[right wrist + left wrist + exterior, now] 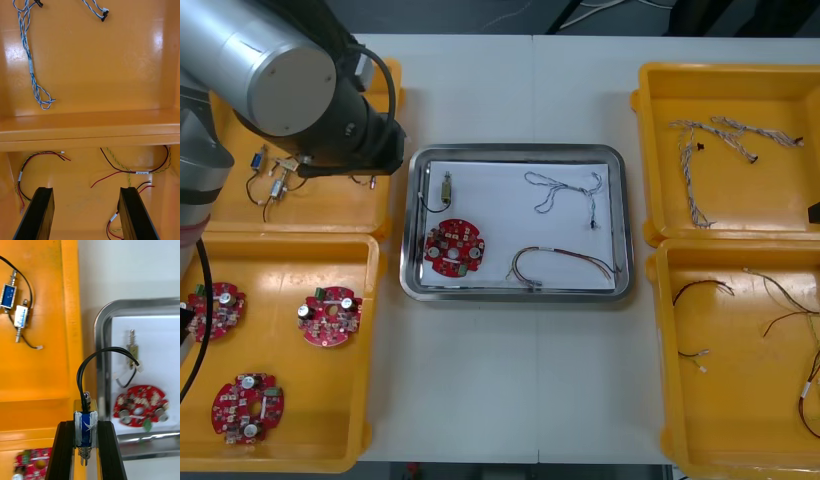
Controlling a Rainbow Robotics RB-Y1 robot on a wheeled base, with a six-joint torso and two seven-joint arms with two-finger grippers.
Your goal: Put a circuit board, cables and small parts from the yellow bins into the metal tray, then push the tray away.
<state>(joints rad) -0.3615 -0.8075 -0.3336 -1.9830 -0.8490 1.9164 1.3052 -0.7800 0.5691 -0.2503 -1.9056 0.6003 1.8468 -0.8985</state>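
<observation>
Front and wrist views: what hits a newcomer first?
The left gripper is shut on a small blue-wrapped metal part with a looped black cable, beside the shiny metal tray's left rim. The tray holds a round red circuit board. The right gripper hangs open over red and yellow cables.

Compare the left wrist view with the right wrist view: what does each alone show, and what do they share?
Left wrist only: the left gripper shut on a small metal part, and the metal tray holding a circuit board and another part. Right wrist only: the open right gripper, red and yellow cables, a blue and white cable. Both: yellow bins.
</observation>
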